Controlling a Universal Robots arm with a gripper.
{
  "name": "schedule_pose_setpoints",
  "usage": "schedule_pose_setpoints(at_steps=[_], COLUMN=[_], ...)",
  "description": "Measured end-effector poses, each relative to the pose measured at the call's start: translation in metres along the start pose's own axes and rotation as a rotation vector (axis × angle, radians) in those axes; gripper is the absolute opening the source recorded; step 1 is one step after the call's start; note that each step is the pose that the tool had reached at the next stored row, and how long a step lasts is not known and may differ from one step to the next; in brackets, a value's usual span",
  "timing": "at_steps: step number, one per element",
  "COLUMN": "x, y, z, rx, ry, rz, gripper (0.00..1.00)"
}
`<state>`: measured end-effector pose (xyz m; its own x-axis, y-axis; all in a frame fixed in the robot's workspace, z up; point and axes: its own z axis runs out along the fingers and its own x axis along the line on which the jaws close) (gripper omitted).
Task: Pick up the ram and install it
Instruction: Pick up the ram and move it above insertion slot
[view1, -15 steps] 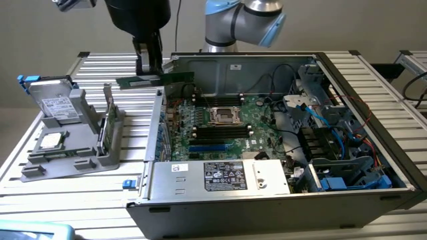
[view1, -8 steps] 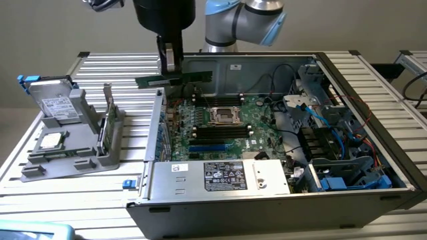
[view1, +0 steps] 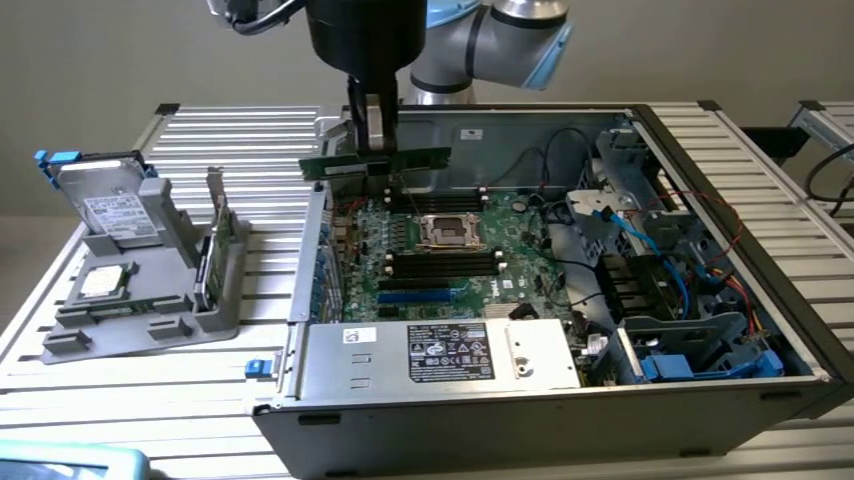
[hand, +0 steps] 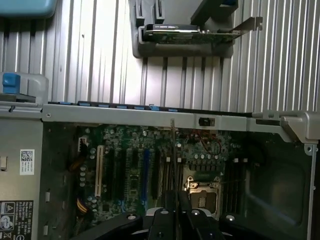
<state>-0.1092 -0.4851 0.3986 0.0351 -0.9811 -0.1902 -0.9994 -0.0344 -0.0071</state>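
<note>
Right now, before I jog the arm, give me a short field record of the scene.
tool: shut on the thin dark green memory stick
stick pose: level, long edge down, over the green motherboard
seated: no
case: open grey metal computer case on slatted metal table
exterior view's left: grey plastic holder with boxy grey drive

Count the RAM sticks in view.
1. The ram is clamped in the gripper, hanging above the motherboard inside the open computer case. No sticks are seated in the slots.
</note>
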Motion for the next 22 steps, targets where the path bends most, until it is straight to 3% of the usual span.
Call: schedule_pose_setpoints(at_steps=[7, 15, 17, 22], x=[0.001, 0.001, 0.001, -0.001], y=[-0.0052, -0.0135, -0.0185, -0.0324], z=[0.0051, 0.0087, 0.0102, 0.0137], rx=[0.0095, 0.0143, 0.0148, 0.0148], ry=[-0.0017, 0.0135, 0.0194, 0.0485], rz=[0.048, 0.074, 0.076, 0.076], gripper=[0.15, 0.15, 0.15, 0.15])
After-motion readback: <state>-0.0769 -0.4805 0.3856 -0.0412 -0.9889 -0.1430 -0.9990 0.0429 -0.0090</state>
